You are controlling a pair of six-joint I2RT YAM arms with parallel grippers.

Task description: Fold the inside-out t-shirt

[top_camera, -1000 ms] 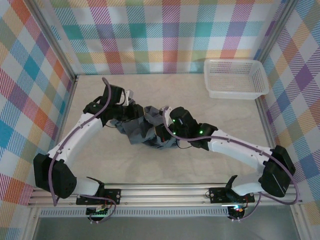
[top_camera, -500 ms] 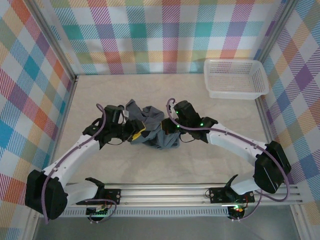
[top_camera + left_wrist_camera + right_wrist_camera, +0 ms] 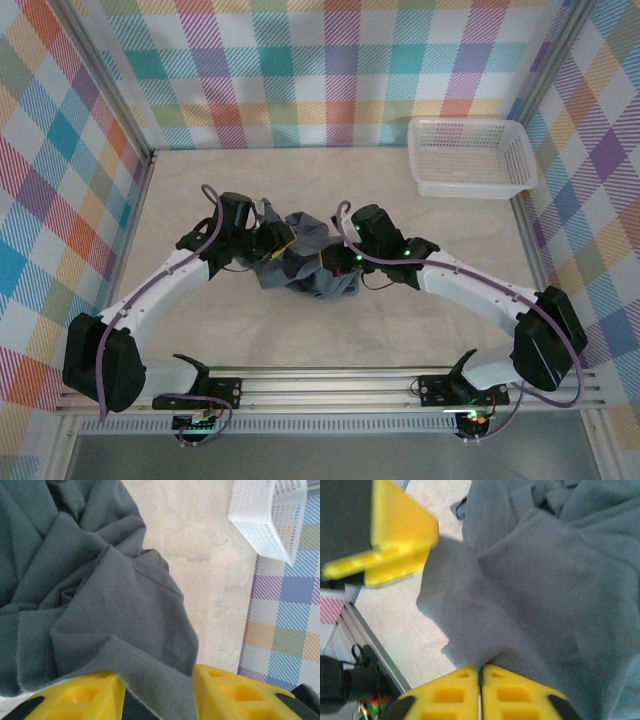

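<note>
The dark slate-grey inside-out t-shirt point(image 3: 300, 258) lies crumpled in a heap on the middle of the table. My left gripper point(image 3: 270, 240) is at the heap's left side. In the left wrist view its yellow fingers point(image 3: 75, 697) stand apart, and a fold of the shirt point(image 3: 115, 605) drapes down through the gap of the gripper point(image 3: 157, 682). My right gripper point(image 3: 335, 260) is at the heap's right side. In the right wrist view it point(image 3: 480, 669) is shut, pinching a ridge of the shirt point(image 3: 540, 595) right at its tips. The neck tag is hidden.
A white mesh basket point(image 3: 470, 158) stands at the back right corner, and its rim point(image 3: 270, 515) shows in the left wrist view. Checked walls enclose the beige table point(image 3: 450, 220). A yellow finger of the left gripper point(image 3: 395, 535) hangs close to the right gripper.
The left gripper swung toward the near side of the heap, then moved back up against its left side. The right gripper stayed at the shirt's right side, shifting slightly. The heap has been reshaped.
</note>
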